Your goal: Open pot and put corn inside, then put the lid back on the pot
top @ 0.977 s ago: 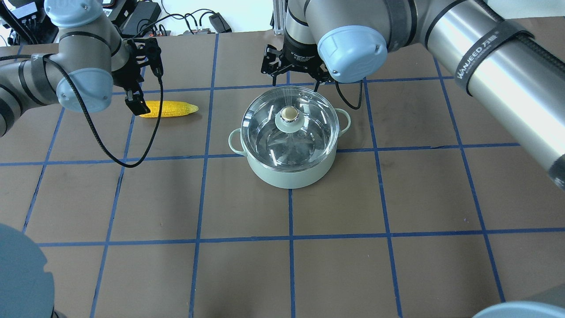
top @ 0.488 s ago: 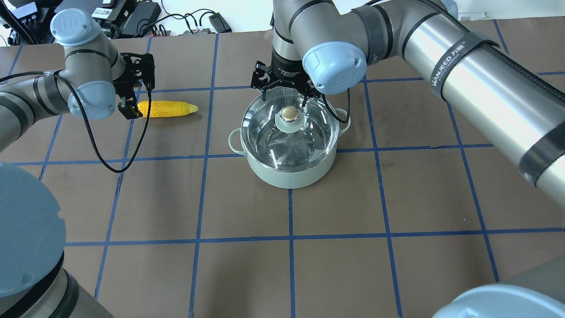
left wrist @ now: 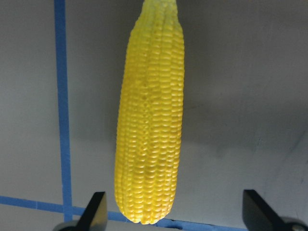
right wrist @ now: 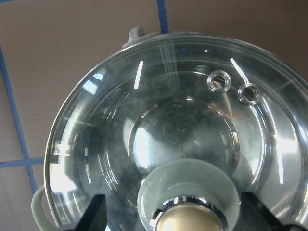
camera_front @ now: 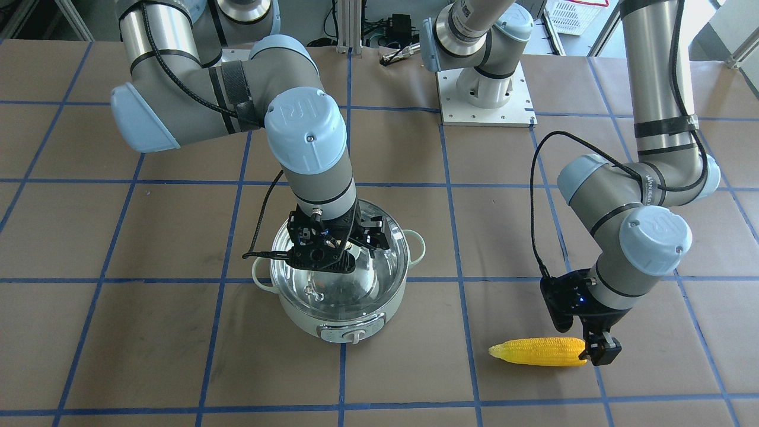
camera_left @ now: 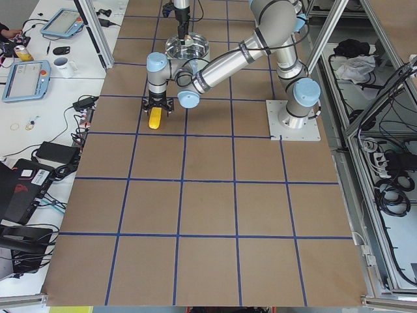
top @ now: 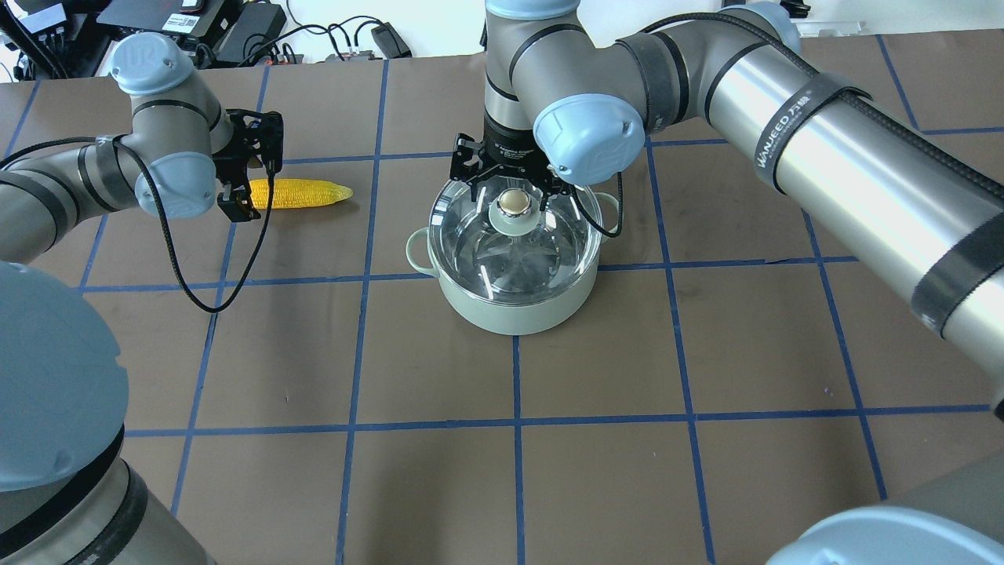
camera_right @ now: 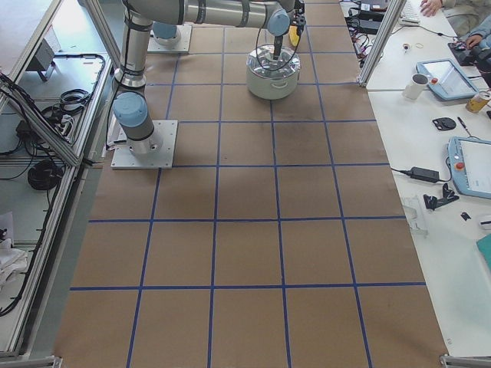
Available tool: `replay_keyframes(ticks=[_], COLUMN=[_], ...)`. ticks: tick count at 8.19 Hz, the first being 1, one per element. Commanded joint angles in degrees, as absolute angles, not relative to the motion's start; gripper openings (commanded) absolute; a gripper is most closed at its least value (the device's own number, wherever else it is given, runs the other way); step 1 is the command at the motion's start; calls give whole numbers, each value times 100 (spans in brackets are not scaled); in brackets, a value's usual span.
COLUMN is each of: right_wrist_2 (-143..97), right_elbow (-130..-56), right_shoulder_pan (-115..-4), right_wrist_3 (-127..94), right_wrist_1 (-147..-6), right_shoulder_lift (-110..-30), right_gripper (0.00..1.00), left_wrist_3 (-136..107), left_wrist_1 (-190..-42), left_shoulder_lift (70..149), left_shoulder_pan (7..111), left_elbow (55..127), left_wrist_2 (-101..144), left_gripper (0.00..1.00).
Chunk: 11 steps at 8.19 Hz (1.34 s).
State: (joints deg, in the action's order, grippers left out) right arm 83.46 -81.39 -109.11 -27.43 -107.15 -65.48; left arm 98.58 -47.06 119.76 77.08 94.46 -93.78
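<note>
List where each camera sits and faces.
Front-facing: across table, facing robot; both arms, pot.
Overhead: behind robot, looking down; both arms, corn.
Exterior left: table's end, along table; left arm nearest.
Exterior right: table's end, along table; right arm nearest.
Left wrist: above corn; fingertips.
Right wrist: above lid; fingertips.
Exterior views share the pot.

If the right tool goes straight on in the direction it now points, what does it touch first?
Most likely the beige knob of the glass lid. The right tool points down, open, with the knob centred between its fingers; the lid sits on the pot. How much gap remains is unclear.
</note>
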Motion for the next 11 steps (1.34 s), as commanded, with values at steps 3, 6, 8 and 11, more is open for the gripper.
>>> replay_keyframes(ticks=[3,6,8,11], right_wrist_2=[8596,8517,8525,8596], right_elbow=[-8165,-8069,-7876,-7822], right_shoulder_pan=[-10916,-10907,-10838,-10014], right_wrist_3=[-2646,-2610,-2541,-1403], right_wrist_1=[-10494,-10503,-10320,-9635], right_shoulder_lift=[-6636,-6644,-6811,-7372], right_gripper=[45,30,30,30], left_wrist_3=[9923,9896,9923,9870], left_wrist_1=[-4720,-4693,-4693,-4693], left_shoulder_lift=[12076,12172,12199,12313], left_shoulder_pan=[7708,7708,7708,7708], left_elbow=[9431,9431,9431,9431], left_wrist_2=[-9123,-9080,-8904,-8895], left_gripper=[100,100,100,100])
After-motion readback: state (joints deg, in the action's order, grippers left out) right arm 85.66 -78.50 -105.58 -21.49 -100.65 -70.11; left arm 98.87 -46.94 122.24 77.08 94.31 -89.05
